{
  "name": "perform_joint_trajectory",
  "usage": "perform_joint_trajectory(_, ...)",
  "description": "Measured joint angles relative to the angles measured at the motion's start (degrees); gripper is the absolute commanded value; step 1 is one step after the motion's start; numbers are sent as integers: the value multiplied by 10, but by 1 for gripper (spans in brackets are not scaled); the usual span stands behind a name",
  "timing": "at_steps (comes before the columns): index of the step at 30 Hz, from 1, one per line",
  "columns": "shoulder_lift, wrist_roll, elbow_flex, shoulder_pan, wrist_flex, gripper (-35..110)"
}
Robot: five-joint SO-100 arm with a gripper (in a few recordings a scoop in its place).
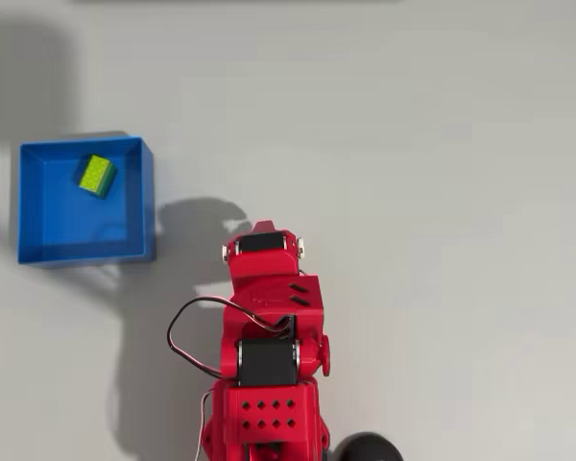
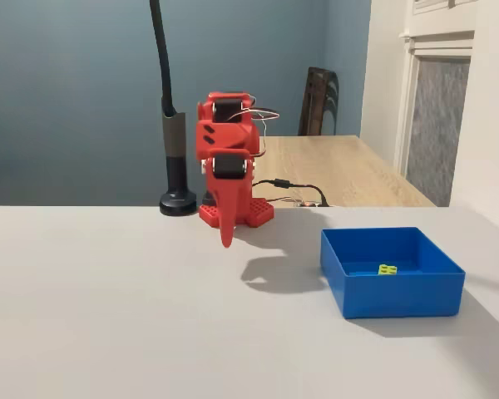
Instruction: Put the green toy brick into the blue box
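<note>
While arm sits folded: small lime-green studded plastic brick point(image 1: 95, 176) lies inside square bright-blue box point(image 1: 38, 254), toward its upper-right corner overhead.
Gripper point(image 2: 227, 237): points down, apparently closed, empty; box well left of it overhead.

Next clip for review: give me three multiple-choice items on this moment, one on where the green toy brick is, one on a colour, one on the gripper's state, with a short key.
1. Where does the green toy brick lie?
A. on the bare table
B. inside the blue box
C. between the fingers

2. What colour is the arm?
A. red
B. white
C. black

3. How is the gripper?
A. clamped on the brick
B. inside the box
C. holding nothing, pointing down, apart from the box

Key: B, the brick rests on the box's floor near a corner; A, its shell is red in both views; C, in the fixed view its tip hangs over bare table.
</note>
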Motion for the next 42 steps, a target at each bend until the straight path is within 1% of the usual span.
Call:
perform_joint_trajectory(11, 65, 6, 31, -2, 1, 0)
perform_joint_trajectory(18, 106, 11, 31, -7, 30, 0)
perform_joint_trajectory(42, 112, 11, 31, -3, 30, 0)
